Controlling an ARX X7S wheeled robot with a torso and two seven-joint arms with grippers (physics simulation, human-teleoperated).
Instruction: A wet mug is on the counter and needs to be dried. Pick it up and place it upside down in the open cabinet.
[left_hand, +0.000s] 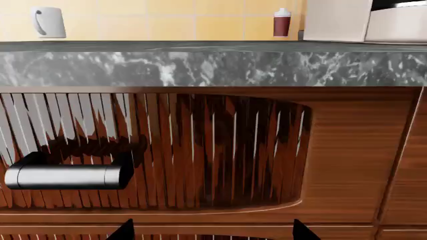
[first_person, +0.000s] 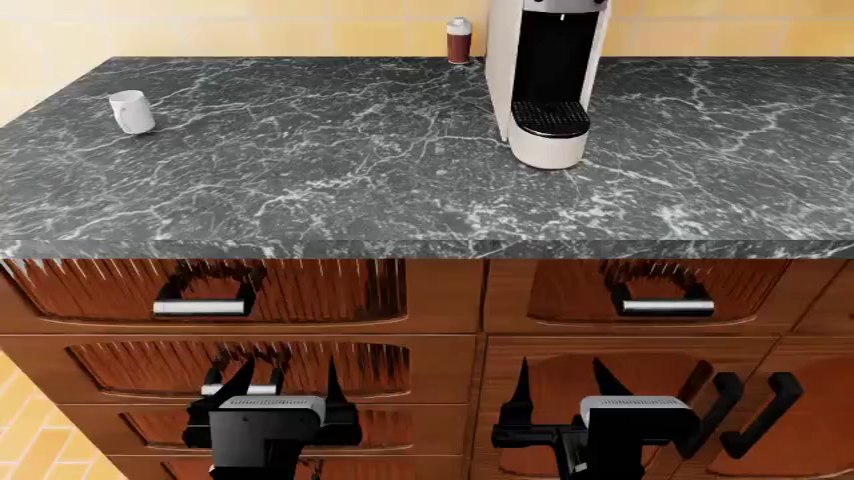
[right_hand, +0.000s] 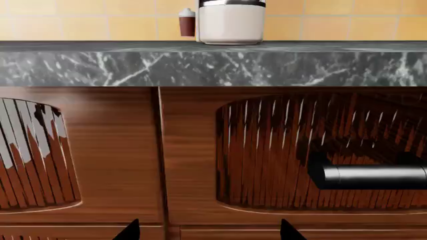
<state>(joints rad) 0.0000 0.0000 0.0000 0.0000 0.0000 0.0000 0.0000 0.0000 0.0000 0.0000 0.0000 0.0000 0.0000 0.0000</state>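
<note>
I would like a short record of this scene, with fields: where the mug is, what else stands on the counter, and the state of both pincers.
mug: upright, far left of counter
coffee machine: back centre
shaker: beside machine, at wall
left pincer: open, empty, low before drawers
right pincer: open, empty, low before drawers

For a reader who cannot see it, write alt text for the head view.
A white mug stands at the far left of a black marble counter, with a coffee machine near centre. Both open grippers, left and right, hang below before wooden drawers.
</note>
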